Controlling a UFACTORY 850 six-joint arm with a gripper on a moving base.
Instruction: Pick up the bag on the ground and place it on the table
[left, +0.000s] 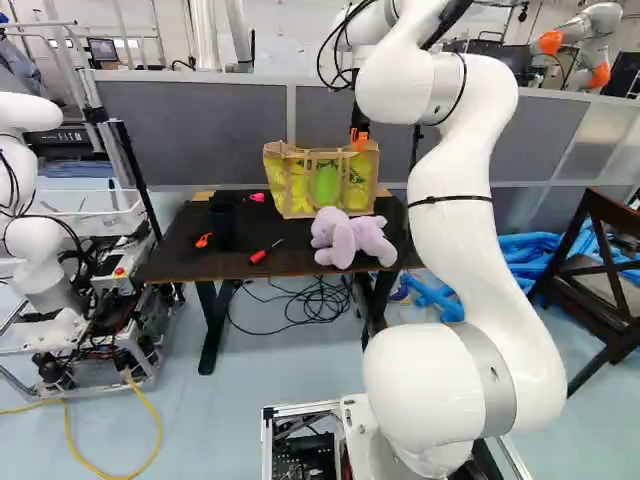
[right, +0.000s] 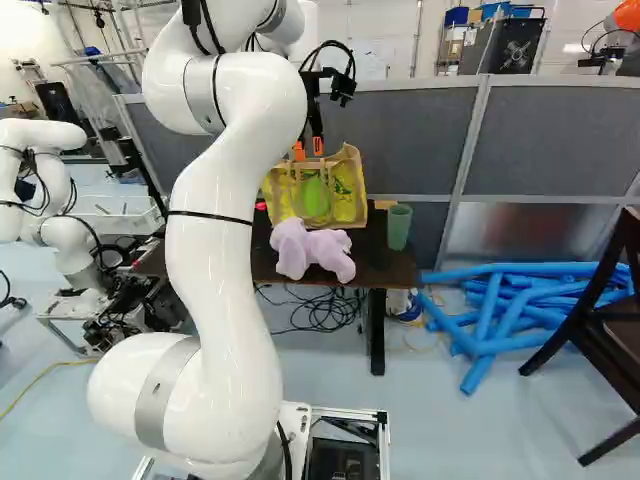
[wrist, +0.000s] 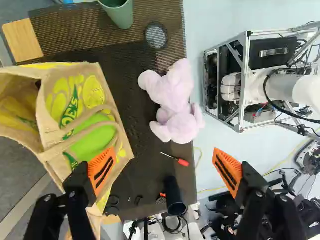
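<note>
I count one bag, the yellow-printed one, and it is on the table, upright by the far edge and right of the middle. Its mouth points up, its long axis runs along the far edge, and one broad face looks toward the near edge. My pincer is at the bag's top, its two fingers spread wide with nothing gripped. In my wrist view one orange pad overlaps the bag; whether they touch, I cannot tell. The other stands well apart, out past the near edge.

Two cups share the table: one green near the right end, one dark toward the left end. There is one lilac plush toy at the near edge, and one red screwdriver between toy and dark cup. Beyond the right end I see one chair.
</note>
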